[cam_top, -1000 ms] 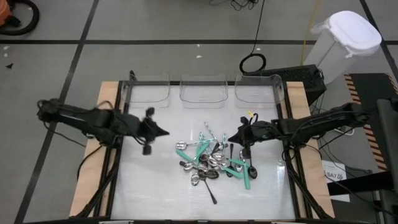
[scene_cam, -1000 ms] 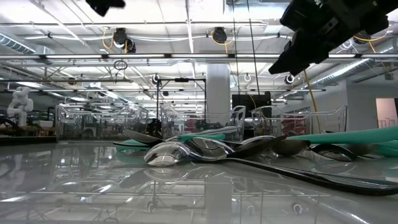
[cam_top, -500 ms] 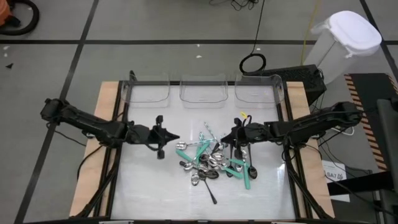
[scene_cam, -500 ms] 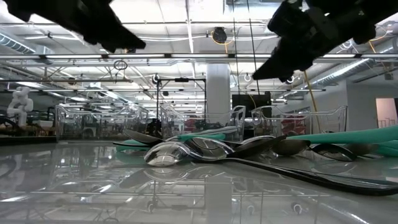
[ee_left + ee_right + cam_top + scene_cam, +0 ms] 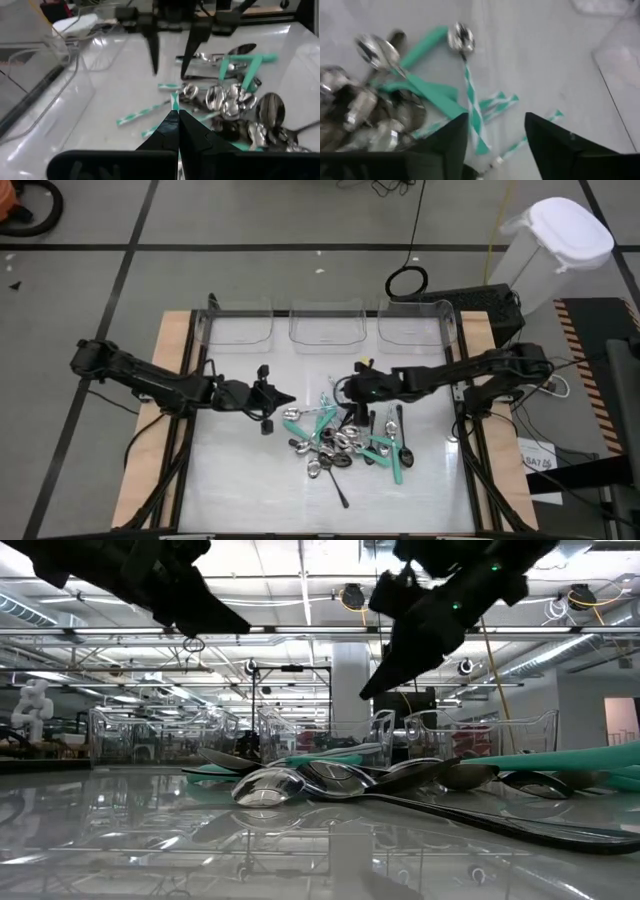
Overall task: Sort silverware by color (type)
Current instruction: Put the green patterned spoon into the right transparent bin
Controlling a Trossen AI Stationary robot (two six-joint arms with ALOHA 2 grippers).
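1. Your white table carries three clear bins along its far edge.
2. You see the silverware heaped mid-table (teal handles among silver bowls).
3. Your right gripper hangs spread wide above the heap's far side, empty.
4. Your left gripper hovers pinched together beside the heap.
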